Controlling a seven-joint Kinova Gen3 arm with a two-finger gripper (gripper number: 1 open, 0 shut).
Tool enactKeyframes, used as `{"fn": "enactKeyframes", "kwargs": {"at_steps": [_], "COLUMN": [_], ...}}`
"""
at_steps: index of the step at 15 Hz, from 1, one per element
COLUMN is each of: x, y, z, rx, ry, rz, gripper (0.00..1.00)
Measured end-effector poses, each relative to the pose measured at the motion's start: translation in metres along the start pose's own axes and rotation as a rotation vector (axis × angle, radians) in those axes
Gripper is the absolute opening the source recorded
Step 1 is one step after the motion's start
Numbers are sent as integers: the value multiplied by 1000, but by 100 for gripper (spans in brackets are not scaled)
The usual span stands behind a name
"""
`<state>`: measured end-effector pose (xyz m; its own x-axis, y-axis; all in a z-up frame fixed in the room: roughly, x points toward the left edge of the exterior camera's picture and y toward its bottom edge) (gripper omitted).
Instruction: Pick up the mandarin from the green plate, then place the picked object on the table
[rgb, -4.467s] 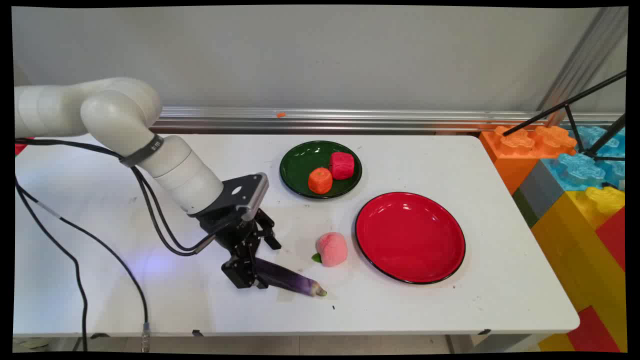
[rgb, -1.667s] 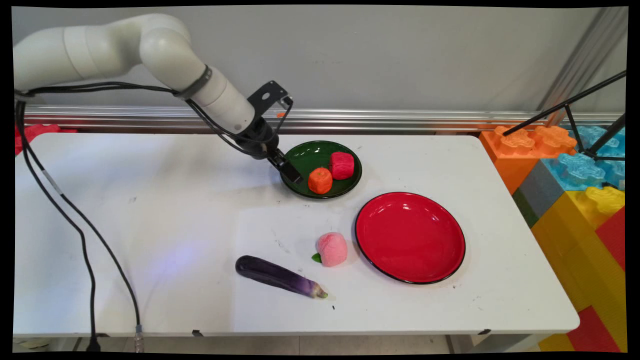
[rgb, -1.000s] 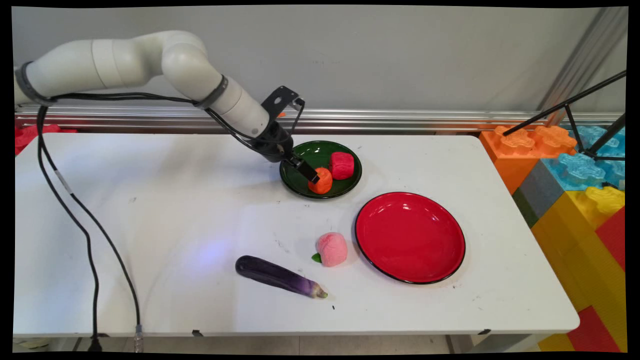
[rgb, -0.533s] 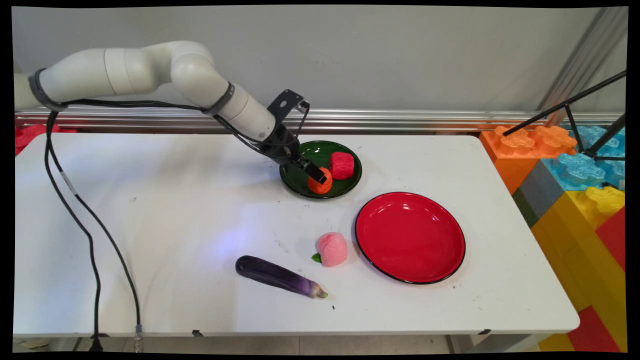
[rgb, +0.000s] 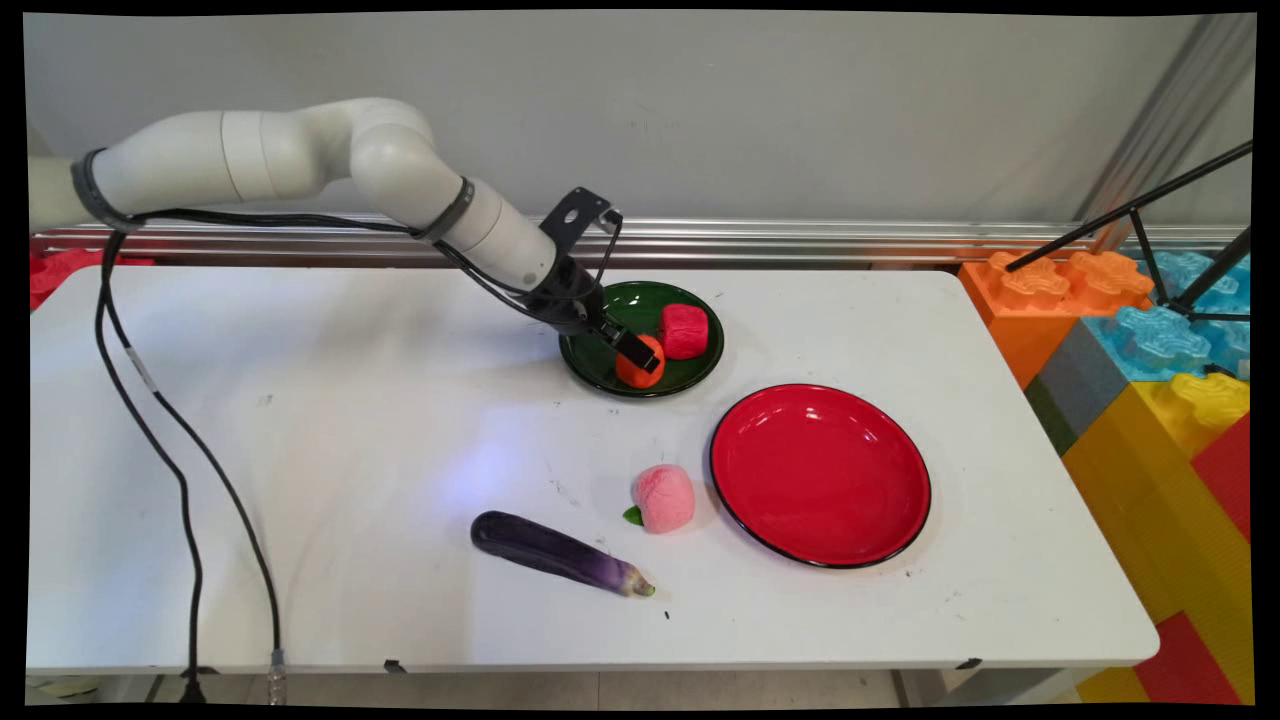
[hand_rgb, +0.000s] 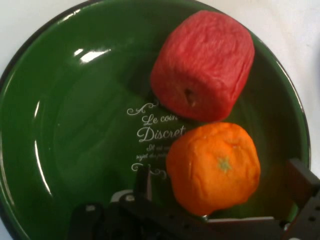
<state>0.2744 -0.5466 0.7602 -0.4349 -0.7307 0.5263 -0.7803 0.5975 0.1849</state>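
**Gripper astride orange fruit in green plate**

Gripper (rgb: 645, 358) lowered into green plate (rgb: 600, 362) at upper centre of main view. Fingers (hand_rgb: 300, 181) spread wide, one on each side of orange fruit (hand_rgb: 215, 167); contact not discernible. Red fruit (hand_rgb: 202, 64) touching the orange one, on the same plate. Red plate (rgb: 820, 475) at centre right. Pink peach (rgb: 664, 497) just beside its left rim. Purple eggplant (rgb: 560, 553) lying lower centre on white table (rgb: 300, 420), well apart from gripper.

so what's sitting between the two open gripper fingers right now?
The orange plush fruit, lying on the green plate beside the red plush fruit; the gripper straddles it, fingers apart. Hand view shows it.
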Motion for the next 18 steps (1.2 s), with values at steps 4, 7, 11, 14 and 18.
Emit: {"fn": "enactKeyframes", "kwargs": {"at_steps": [4,7,11,14,18], "x": [-2,-3,-4,-5,-7], "y": [-1,-2,-3,-4,-5], "z": [3,5,6,7,6], "rx": [-5,-6,-8,-9,-6], "ry": [3,7,10,10,7], "rz": [1,3,6,11,16], "gripper": [100,100,100,100,0]}}
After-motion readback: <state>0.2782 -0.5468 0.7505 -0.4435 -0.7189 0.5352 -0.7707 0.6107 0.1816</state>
